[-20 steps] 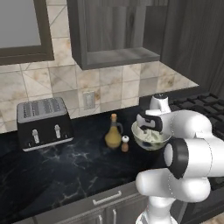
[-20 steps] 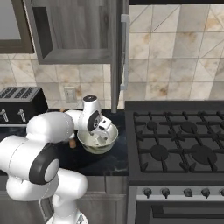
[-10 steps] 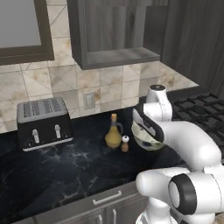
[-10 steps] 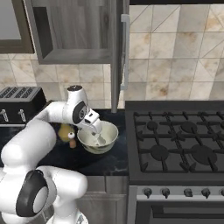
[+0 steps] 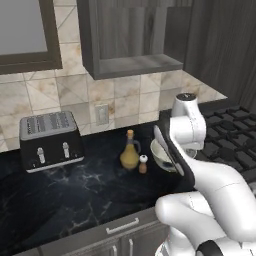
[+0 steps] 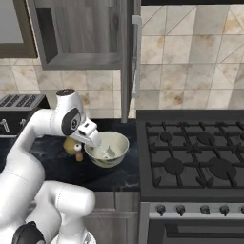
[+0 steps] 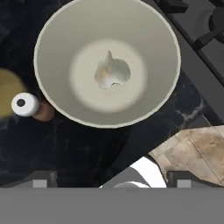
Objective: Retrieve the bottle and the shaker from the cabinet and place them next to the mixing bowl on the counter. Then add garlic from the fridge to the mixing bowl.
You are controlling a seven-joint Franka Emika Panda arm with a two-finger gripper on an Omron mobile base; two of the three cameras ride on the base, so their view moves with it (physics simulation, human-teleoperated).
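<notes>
Garlic [image 7: 112,72] lay in the bowl [image 7: 57,35]; bottle [image 5: 129,155] & shaker [image 5: 143,164] stood just beside it on the counter [image 5: 75,195]; gripper [image 6: 93,138] fingers wide, holding nothing; best to lift straight up, clear of the rim.

The bowl [image 7: 57,30] stands near the counter's [image 5: 75,195] right end, hard by the stove [image 6: 200,157]. The shaker [image 5: 143,164] touches or nearly touches its left rim, the bottle [image 5: 129,152] just beyond. Between bottle and toaster [image 5: 47,140] the counter lies bare, as does its front edge. The open cabinet [image 5: 130,65] hangs above the back edge.
</notes>
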